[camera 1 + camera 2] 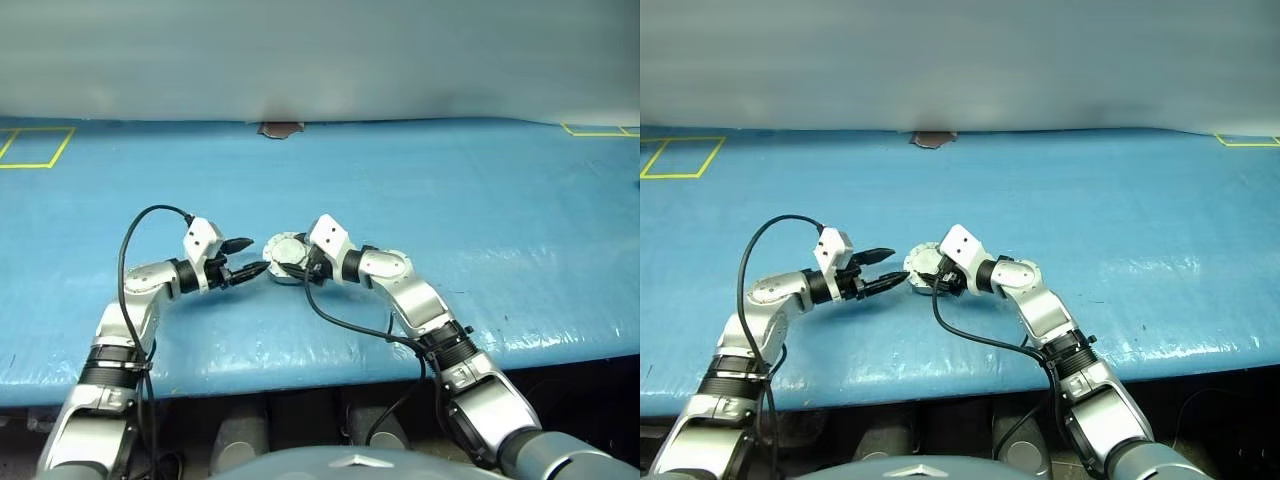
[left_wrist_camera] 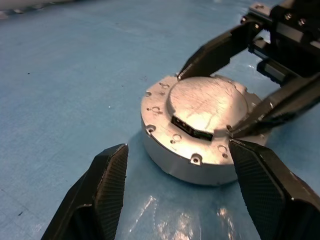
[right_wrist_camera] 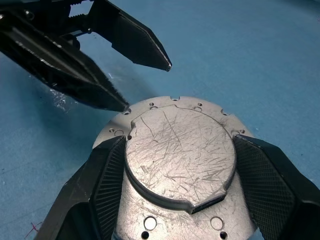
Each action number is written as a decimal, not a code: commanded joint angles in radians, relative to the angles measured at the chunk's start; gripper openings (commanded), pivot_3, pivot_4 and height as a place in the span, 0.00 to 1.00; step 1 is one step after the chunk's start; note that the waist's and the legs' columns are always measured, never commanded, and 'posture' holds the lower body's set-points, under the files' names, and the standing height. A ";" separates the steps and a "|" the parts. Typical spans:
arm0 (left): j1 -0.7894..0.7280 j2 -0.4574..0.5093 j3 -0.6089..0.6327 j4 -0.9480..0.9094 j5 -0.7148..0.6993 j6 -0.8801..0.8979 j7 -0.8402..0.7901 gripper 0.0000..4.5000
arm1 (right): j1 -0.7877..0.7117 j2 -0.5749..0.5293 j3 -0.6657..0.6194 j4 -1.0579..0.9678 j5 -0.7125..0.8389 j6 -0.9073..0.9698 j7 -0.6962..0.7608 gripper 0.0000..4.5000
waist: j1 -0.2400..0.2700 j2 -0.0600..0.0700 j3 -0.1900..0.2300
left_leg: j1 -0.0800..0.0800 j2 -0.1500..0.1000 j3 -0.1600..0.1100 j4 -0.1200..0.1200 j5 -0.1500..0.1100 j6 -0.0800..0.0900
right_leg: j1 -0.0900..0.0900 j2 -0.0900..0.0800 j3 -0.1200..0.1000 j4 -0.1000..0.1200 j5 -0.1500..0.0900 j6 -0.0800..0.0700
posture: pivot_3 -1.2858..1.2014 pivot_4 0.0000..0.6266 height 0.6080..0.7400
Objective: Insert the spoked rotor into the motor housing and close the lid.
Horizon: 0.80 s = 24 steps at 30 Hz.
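Housing [image 3: 180, 165] sat shut on the blue bench [image 1: 480, 220], lid [image 2: 207, 107] down, rotor hidden inside. Right pincer [image 3: 177, 175] grasped its sides; left pincer [image 2: 175, 185], released, hovered just beside the rim. Closing looked finished; next probably called for letting go

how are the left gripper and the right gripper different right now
The right gripper has its fingers on opposite sides of the closed motor housing; the left gripper stands open with nothing between its fingers. One fingertip of the left is at the housing's rim. Both point inward at it over the blue table.
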 commanded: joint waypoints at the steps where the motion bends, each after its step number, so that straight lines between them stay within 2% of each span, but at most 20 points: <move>1: -0.034 -0.006 -0.010 0.002 0.011 0.016 0.002 0.48 | 0.027 -0.011 0.017 0.035 -0.045 0.022 -0.020 0.68 | -0.002 0.000 0.000 | 0.000 0.000 0.000 0.000 0.000 0.000 | 0.000 0.000 0.000 0.000 0.000 0.000 | 0.52 0.24 1.00; 7: -0.049 -0.011 -0.039 0.024 0.031 0.008 -0.021 0.04 | 0.038 -0.011 0.010 0.020 -0.046 0.026 -0.036 0.68 | -0.001 0.000 0.000 | 0.000 0.000 0.000 -0.001 0.000 0.000 | 0.000 0.000 0.000 0.000 0.000 0.000 | 0.52 0.24 1.00; 8: -0.049 -0.010 -0.046 0.027 0.041 0.004 -0.021 0.01 | 0.039 -0.011 0.009 0.019 -0.046 0.026 -0.039 0.68 | -0.001 0.000 0.000 | 0.000 0.000 0.000 -0.001 0.000 0.000 | 0.000 0.000 0.000 0.000 0.000 0.000 | 0.52 0.24 1.00; 24: -0.009 0.015 -0.112 0.032 0.129 -0.027 -0.032 0.01 | 0.047 0.013 -0.041 -0.014 -0.004 0.052 -0.073 0.68 | 0.001 0.003 -0.004 | 0.003 0.000 0.000 -0.001 0.000 0.000 | 0.002 -0.001 0.000 -0.001 0.000 0.000 | 0.52 0.24 1.00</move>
